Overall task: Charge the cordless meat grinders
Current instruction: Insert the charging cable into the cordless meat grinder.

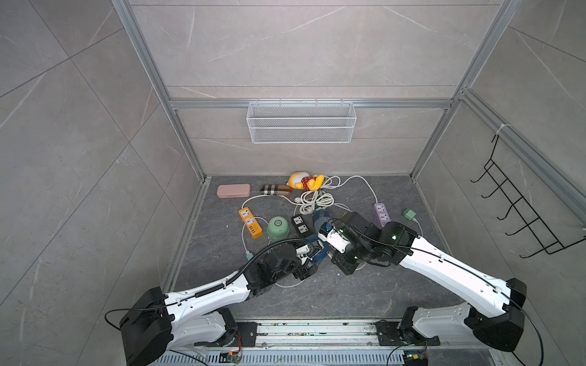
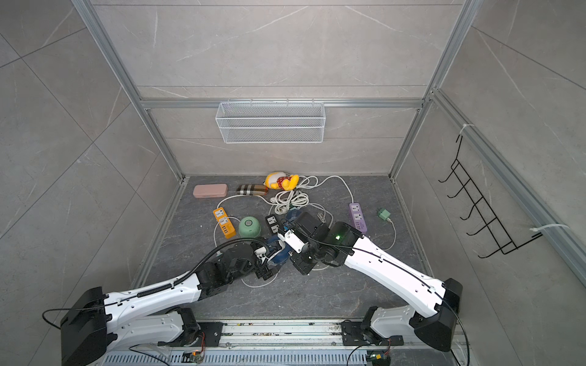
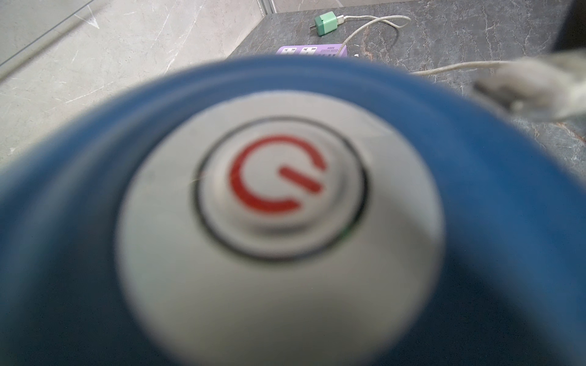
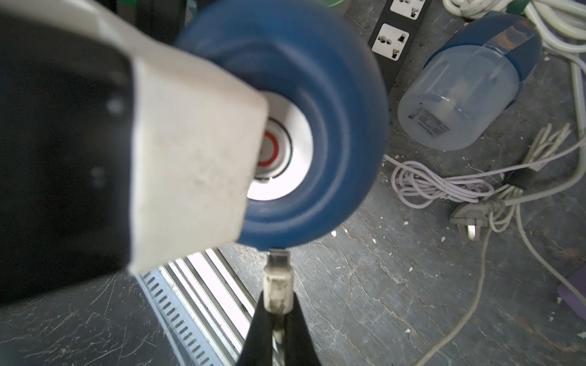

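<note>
Grey stone-look walls box in a dark marbled table [image 1: 317, 294], and from where I stand the two white-and-black arms fill most of its near half, both bent in toward the middle. High on the back wall hangs a white mesh basket [image 1: 301, 122], and a black hook rack [image 1: 520, 202] sits on the right-hand wall. Down on the table a loose heap of white cables [image 1: 315, 199] sprawls at the back, beside a yellow plush toy [image 1: 305, 181], a plaid pouch [image 1: 275, 189] and a pink case [image 1: 233, 191]. Three power strips lie nearer: the orange strip [image 1: 250, 222] on the left, the black strip [image 1: 300, 224] in the centre, the purple strip [image 1: 382, 215] on the right with a small teal adapter [image 1: 409, 214] just beyond it. The mint green grinder [image 1: 278, 226] stands upright between the orange and black strips. The fallen dark blue grinder [image 4: 475, 88] lies on its side just beside the black strip, its clear base showing. The held dark blue grinder [image 1: 321, 257] is turned on its side between the wide-set jaws of the left gripper [image 1: 314, 248], which grasps it in front of the black strip, and its silver button [image 3: 280, 190] with a red power mark faces that arm's wrist camera. The right gripper [image 4: 276, 312] is clenched on a white charging plug [image 4: 278, 282], whose metal tip sits right at the blue edge of the held grinder; whether it is in a socket I cannot tell
</note>
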`<action>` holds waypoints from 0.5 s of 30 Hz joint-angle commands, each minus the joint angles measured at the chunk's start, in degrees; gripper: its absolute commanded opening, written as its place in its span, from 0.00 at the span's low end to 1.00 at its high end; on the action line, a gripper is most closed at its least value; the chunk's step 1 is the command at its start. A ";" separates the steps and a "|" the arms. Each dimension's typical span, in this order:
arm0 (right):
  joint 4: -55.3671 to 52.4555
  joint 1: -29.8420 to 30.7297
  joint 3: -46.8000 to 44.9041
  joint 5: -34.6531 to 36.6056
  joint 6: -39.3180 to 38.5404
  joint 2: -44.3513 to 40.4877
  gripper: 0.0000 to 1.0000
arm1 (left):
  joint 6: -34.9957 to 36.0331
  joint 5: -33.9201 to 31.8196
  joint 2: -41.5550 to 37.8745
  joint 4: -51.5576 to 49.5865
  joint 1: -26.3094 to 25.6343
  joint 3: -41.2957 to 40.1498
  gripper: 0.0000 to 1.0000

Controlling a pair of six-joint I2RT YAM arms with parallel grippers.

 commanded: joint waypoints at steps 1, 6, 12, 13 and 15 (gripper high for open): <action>-1.47 0.32 1.39 -0.95 -0.79 0.37 0.00 | 0.86 0.65 -2.09 3.17 0.19 3.10 0.49; -1.64 0.32 1.08 -1.22 -0.79 0.10 0.00 | 0.78 -0.98 -2.34 4.39 0.19 2.50 0.49; -1.41 0.25 0.40 -2.00 -0.70 -0.08 0.00 | 0.76 -1.40 -2.96 4.85 0.22 2.13 0.49; -1.39 0.32 0.34 -2.01 -0.70 -0.03 0.00 | 0.72 -1.39 -2.93 4.71 0.15 2.13 0.49; -1.15 0.34 0.34 -2.10 -0.61 0.01 0.00 | 0.67 -1.02 -2.86 4.45 0.19 2.33 0.49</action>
